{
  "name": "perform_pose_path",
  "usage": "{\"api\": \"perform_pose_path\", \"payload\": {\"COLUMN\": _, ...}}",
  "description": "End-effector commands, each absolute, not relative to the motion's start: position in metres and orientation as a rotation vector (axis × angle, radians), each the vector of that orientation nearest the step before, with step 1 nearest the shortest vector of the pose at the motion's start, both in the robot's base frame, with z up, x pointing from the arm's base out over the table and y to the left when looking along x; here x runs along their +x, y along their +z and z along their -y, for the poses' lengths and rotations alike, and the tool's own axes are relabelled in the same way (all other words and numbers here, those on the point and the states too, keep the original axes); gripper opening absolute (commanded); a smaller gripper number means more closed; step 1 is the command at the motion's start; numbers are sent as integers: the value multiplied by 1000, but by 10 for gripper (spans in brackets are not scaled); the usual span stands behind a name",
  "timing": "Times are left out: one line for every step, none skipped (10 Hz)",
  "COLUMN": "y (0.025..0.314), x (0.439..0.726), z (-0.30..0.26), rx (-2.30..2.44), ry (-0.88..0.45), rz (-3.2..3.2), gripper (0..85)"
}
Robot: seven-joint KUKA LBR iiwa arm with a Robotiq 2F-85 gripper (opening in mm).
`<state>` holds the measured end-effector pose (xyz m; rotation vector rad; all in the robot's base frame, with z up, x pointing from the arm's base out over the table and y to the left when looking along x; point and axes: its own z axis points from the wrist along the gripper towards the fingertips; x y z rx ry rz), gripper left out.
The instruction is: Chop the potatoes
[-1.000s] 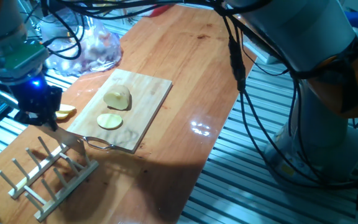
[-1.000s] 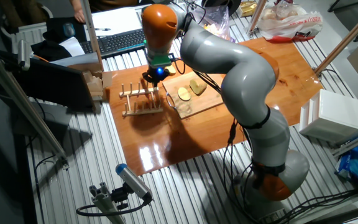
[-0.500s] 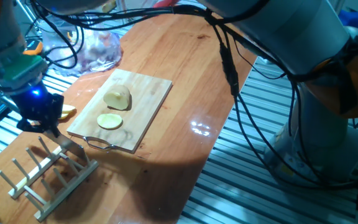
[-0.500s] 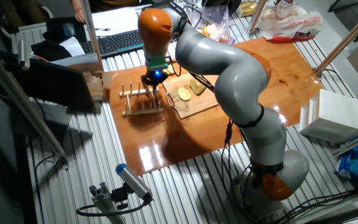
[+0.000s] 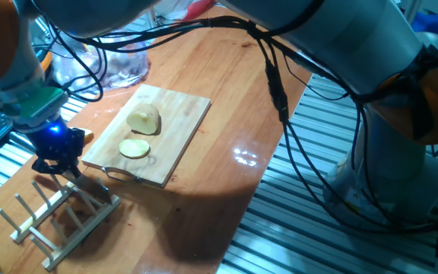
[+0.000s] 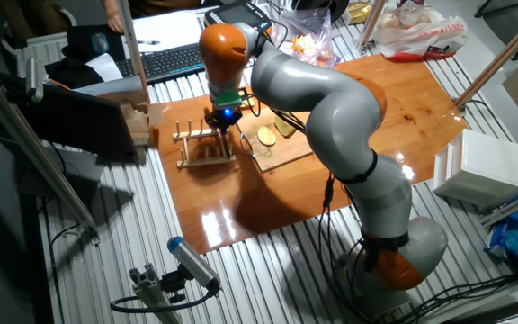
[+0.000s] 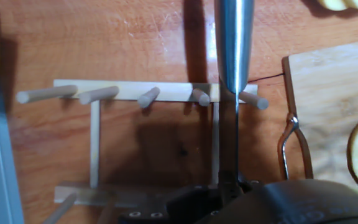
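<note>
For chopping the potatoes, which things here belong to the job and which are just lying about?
Job:
potato chunk
potato slice
cutting board
knife, over the rack
hand
wooden peg rack

Lying about:
plastic bag
keyboard
slices off the board

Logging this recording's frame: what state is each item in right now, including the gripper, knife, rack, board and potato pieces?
gripper: shut on knife, low over the rack
knife: held, blade across the rack's end pegs
wooden peg rack: upright on the table, nothing slotted in yet
cutting board: flat on the table
potato chunk: on the board, partly cut
potato slice: flat on the board
</note>
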<state>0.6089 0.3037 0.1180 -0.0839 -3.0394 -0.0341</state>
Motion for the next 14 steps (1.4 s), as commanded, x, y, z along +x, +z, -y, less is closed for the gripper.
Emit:
{"api": "perform_pose_path", "payload": {"y": 114, "x": 611, "z": -304, "rx": -87, "ry": -44, "rz": 3037, "gripper": 0}}
{"api": "perform_pose_path", "payload": {"y": 109, "x": 613, "z": -305, "rx": -112, "ry": -48, "rz": 3019, "gripper": 0}}
{"api": "perform_pose_path", "payload": {"y": 102, "x": 614, "z": -306, "rx": -128, "ry": -43, "rz": 3019, "gripper": 0}}
{"api": "perform_pose_path", "payload": {"y": 96, "x": 614, "z": -306, "rx": -130, "ry": -45, "rz": 3019, "gripper": 0}}
{"api": "perform_pose_path", "payload": {"y": 94, "x": 614, "z": -307, "rx": -133, "ry": -45, "rz": 3021, "gripper": 0}}
{"api": "perform_pose_path", "payload": {"y": 94, "x": 613, "z": -308, "rx": -138, "ry": -33, "rz": 3021, "gripper": 0}}
{"api": "perform_pose_path", "payload": {"y": 95, "x": 613, "z": -309, "rx": -144, "ry": -12, "rz": 3026, "gripper": 0}}
{"api": "perform_pose_path", "payload": {"y": 97, "x": 613, "z": -310, "rx": -154, "ry": -12, "rz": 3027, "gripper": 170}}
{"api": "perform_pose_path", "payload": {"y": 100, "x": 613, "z": -312, "rx": -161, "ry": -5, "rz": 3027, "gripper": 170}}
{"api": "perform_pose_path", "payload": {"y": 104, "x": 613, "z": -315, "rx": -173, "ry": -1, "rz": 3023, "gripper": 170}}
{"api": "perform_pose_path", "payload": {"y": 109, "x": 612, "z": -318, "rx": -183, "ry": 11, "rz": 3023, "gripper": 170}}
{"api": "perform_pose_path", "payload": {"y": 116, "x": 612, "z": -321, "rx": -183, "ry": 16, "rz": 3020, "gripper": 170}}
{"api": "perform_pose_path", "payload": {"y": 132, "x": 613, "z": -324, "rx": -165, "ry": 16, "rz": 3000, "gripper": 170}}
{"api": "perform_pose_path", "payload": {"y": 148, "x": 614, "z": -327, "rx": -153, "ry": 17, "rz": 2985, "gripper": 170}}
